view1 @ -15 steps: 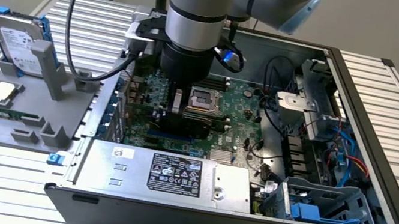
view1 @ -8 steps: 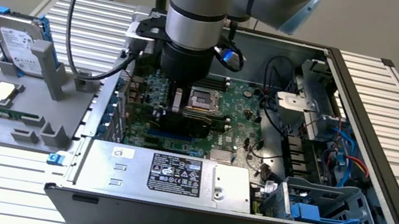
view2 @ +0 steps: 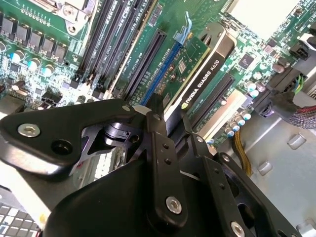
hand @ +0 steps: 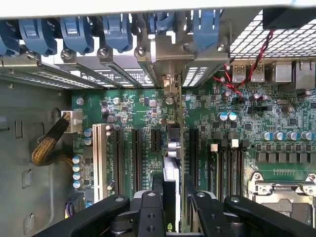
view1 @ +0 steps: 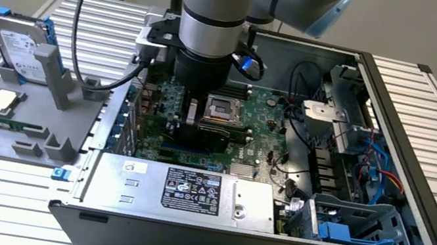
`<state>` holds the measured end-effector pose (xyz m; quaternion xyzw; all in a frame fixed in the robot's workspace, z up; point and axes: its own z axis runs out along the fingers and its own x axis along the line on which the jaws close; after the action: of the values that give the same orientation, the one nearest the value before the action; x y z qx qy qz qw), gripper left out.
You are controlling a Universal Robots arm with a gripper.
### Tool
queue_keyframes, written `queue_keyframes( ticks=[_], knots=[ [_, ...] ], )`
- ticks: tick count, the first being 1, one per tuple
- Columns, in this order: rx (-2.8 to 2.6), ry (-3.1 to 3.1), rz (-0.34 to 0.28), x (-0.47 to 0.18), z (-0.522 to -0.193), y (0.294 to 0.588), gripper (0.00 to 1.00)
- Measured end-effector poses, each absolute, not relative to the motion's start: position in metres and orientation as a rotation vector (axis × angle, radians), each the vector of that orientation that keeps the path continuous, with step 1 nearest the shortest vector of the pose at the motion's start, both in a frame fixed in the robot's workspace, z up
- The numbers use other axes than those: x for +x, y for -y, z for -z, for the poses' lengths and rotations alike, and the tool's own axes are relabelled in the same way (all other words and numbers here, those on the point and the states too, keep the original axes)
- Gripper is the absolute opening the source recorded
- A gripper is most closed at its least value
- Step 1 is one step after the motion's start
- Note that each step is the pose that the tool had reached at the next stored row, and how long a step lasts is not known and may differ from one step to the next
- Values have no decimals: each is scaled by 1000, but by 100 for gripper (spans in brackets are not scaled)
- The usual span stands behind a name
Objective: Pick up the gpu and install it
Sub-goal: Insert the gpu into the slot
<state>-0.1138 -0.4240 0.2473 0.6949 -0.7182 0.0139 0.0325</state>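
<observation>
I see the arm (view1: pixel 211 21) plunging vertically at upper centre into the open case (view1: pixel 408 161), gripper (hand: pixel 174 200) clamped on the gpu (view2: pixel 200 74) standing edge-down on the motherboard (hand: pixel 138 106).

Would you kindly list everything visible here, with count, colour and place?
gpu: one, green with black cooler, upright over the motherboard slots, between the fingers.
Computer case: one, black, open on the table.
Motherboard: one, green, inside the case.
Power supply: one, silver, at the case's near edge.
Hard drive: one, silver with blue rails, standing in the grey holder at the exterior view's left.
Memory stick: one, green, lying in the holder.
Arm: one, grey.
Gripper: one, black, fingers closed on the gpu.
</observation>
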Motion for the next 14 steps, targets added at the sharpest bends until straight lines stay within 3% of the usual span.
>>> queue_keyframes(
  ticks=[14],
  knots=[
    [2139,2211,-43,-114,-245,424,0]
  ],
)
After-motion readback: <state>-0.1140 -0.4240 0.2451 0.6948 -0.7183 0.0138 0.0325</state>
